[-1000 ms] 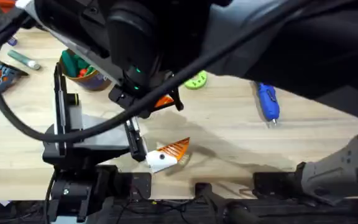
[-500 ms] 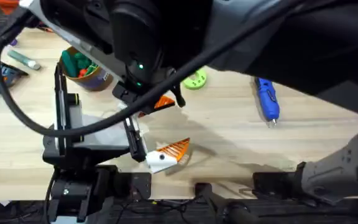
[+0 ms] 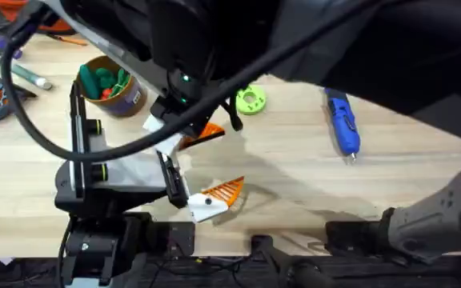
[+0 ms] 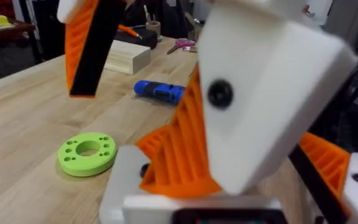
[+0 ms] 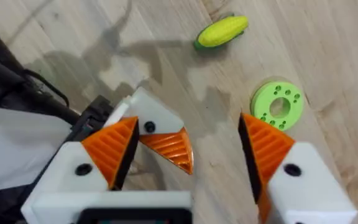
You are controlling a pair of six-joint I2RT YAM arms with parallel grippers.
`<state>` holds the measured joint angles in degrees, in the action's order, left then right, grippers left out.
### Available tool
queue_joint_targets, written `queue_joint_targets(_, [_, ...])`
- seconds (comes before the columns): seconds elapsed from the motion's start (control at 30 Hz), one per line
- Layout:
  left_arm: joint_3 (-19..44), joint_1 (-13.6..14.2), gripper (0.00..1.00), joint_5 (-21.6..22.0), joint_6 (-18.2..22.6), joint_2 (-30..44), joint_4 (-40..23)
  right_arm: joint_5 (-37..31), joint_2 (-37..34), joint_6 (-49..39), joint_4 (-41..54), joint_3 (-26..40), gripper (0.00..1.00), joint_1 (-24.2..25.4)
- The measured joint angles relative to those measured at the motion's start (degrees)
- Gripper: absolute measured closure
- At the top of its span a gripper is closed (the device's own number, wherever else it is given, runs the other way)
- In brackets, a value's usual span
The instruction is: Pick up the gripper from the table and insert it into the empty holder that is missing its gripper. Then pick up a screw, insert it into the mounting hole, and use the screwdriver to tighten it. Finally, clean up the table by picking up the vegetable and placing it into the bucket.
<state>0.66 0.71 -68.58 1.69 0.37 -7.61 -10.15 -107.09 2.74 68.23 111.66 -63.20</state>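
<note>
While my right gripper [image 5: 185, 155] hangs wide apart above the table [image 3: 294, 168], my left gripper is wide open too; the screwdriver [image 3: 342, 130] lies well apart from the bucket [image 3: 112, 86].

My counter [image 3: 294, 184] is pale wood with a fine grain, lit evenly from above. Beyond its far edge the room is dim, with a light wooden block [image 4: 128, 57] sitting on the counter near that edge, and dark furniture and clutter stand behind it, too blurred to make out.

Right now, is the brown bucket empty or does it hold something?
Not empty: the bucket holds green and orange toy vegetables, seen from overhead.
</note>
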Motion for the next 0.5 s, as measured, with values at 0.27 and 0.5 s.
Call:
queue_joint_targets(0.27, [0.0,0.0,0.012,-0.2,0.3,0.0,0.0,1.7,1.2,0.3,-0.1,0.0,0.058,0.0])
queue_joint_targets(0.5, [0.0,0.0,0.012,-0.3,0.5,0.0,0.0,3.6,3.4,0.7,2.4,2.4,0.052,0.8])
